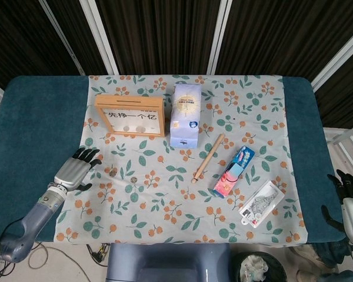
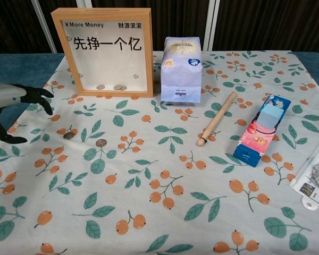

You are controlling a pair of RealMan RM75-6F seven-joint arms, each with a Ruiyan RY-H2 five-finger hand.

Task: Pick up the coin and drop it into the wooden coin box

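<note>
Two coins lie on the floral cloth: one (image 1: pixel 112 172) (image 2: pixel 69 135) further left, the other (image 1: pixel 129 179) (image 2: pixel 101 143) just to its right. The wooden coin box (image 1: pixel 130 116) (image 2: pixel 109 50) stands upright behind them, with coins on its floor behind the pane. My left hand (image 1: pixel 76 168) (image 2: pixel 10 103) hovers at the cloth's left edge, a short way left of the nearer coin, fingers spread and holding nothing. Low at the table's right edge in the head view, my right hand (image 1: pixel 348 202) is open and empty, far from the coins.
A white-and-blue carton (image 1: pixel 185 114) stands right of the box. A wooden stick (image 1: pixel 209 157), a blue-and-pink packet (image 1: pixel 234 170) and a clear packet (image 1: pixel 261 202) lie on the right half. The floral cloth (image 1: pixel 182 205) covers a teal table.
</note>
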